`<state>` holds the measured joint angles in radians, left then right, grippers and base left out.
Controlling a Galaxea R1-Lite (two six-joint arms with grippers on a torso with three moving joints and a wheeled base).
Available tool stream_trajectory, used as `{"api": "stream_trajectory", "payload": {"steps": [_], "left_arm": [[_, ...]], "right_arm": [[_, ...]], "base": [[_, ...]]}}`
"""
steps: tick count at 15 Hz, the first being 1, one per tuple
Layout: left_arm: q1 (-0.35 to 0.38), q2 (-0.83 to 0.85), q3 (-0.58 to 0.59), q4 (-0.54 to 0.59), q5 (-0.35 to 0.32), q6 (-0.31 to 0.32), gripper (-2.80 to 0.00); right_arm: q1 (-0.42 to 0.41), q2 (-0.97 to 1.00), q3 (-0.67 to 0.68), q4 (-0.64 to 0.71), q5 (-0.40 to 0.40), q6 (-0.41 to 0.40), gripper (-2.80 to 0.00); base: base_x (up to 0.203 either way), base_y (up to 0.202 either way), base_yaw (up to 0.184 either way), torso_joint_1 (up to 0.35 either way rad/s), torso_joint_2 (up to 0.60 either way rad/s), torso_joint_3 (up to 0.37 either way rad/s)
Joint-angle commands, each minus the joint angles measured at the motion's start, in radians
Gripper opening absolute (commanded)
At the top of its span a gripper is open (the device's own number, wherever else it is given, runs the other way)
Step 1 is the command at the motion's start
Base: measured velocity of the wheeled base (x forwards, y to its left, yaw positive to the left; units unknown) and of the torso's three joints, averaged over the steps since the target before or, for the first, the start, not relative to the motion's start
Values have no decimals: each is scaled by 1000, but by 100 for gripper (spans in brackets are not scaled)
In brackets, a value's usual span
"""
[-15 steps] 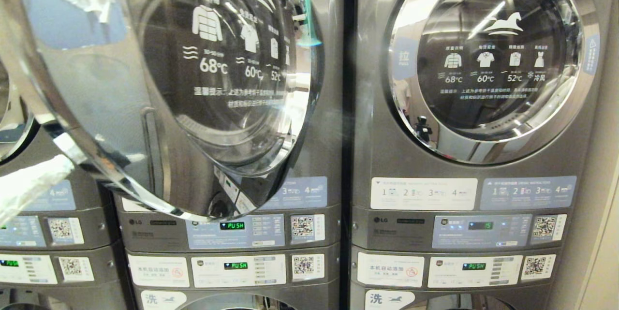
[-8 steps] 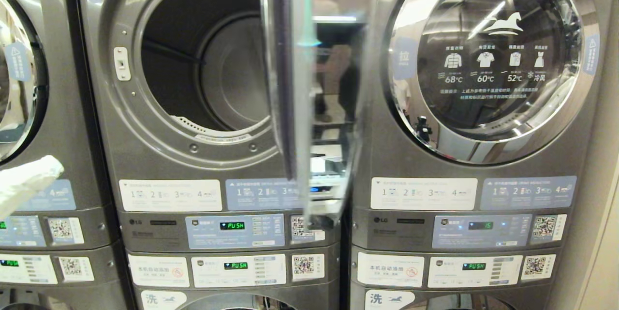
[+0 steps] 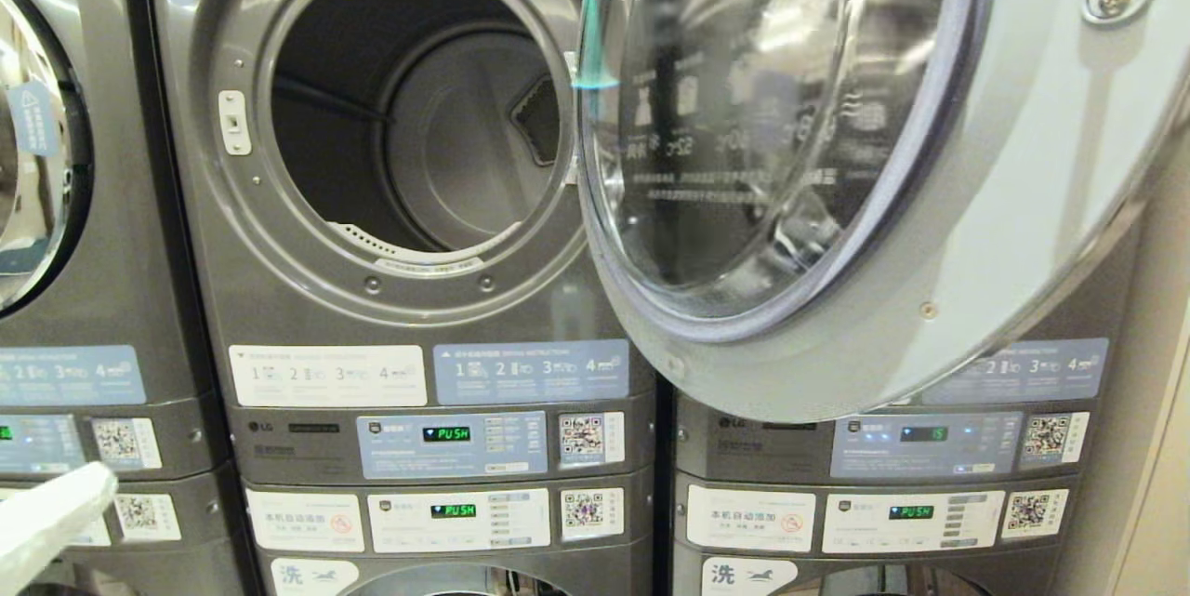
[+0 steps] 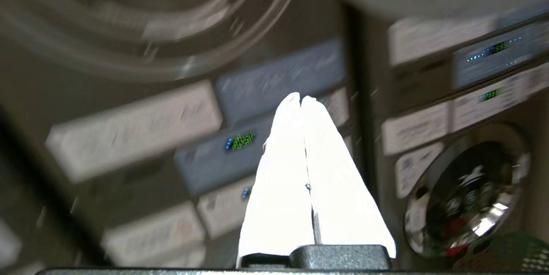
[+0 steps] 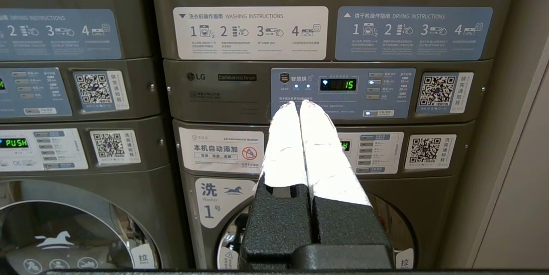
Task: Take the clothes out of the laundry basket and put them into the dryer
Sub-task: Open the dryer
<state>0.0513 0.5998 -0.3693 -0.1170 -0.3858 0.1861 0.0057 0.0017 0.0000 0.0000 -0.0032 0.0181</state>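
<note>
On the dryer (image 3: 372, 336) before me a pale label at the upper corner reads "2"; its control panel (image 3: 453, 443) shows "PUSH" in green beside an "LG" badge; the washer panel (image 3: 456, 520) under it also shows "PUSH"; the neighbouring machine (image 5: 326, 82) carries "LG" and "Commercial Dryer", a display reading "15", a white sticker headed "WASHING INSTRUCTIONS" and a blue one headed "DRYING INSTRUCTIONS", each numbered 1 to 4; below, a label says "LG Commercial Washer", and the lower door label reads "Washer" with "1"; QR codes stand beside every panel.
</note>
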Motion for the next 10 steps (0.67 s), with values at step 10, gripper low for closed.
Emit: {"api": "stream_trajectory", "payload": {"steps": [10], "left_arm": [[-12,-362,296,275,354,-48,-280]], "right_arm": [[-1,0,0,0,0,0,-280]], "base": [[0,0,0,0,0,0]]}}
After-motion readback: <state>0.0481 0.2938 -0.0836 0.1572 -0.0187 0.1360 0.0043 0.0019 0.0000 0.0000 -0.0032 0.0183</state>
